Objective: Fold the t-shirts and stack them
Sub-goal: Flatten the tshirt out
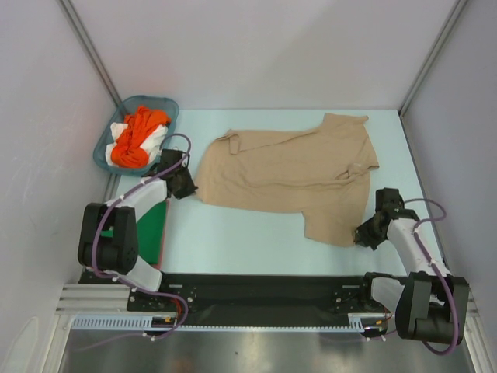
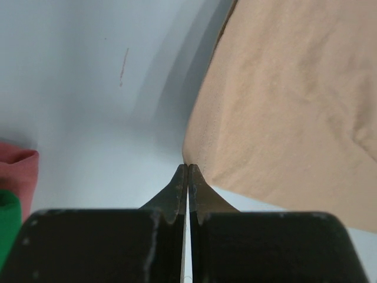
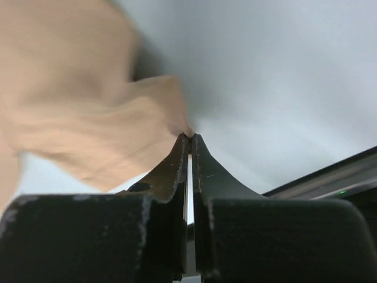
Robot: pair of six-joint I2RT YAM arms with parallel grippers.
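A tan-beige t-shirt (image 1: 287,175) lies spread across the middle of the pale table. My left gripper (image 1: 186,186) is shut on its left bottom corner; the cloth (image 2: 283,100) meets the shut tips (image 2: 188,167). My right gripper (image 1: 363,231) is shut on the shirt's near right corner, pinched at the tips (image 3: 191,136) with cloth (image 3: 88,135) trailing left. An orange t-shirt (image 1: 140,136) and a white t-shirt (image 1: 120,130) lie bunched in the teal basket. A dark green folded shirt (image 1: 154,225) on a reddish one (image 2: 15,171) sits under the left arm.
The teal plastic basket (image 1: 167,103) stands at the far left corner. Grey walls with metal posts enclose the table on three sides. A black rail (image 1: 256,291) runs along the near edge between the arm bases.
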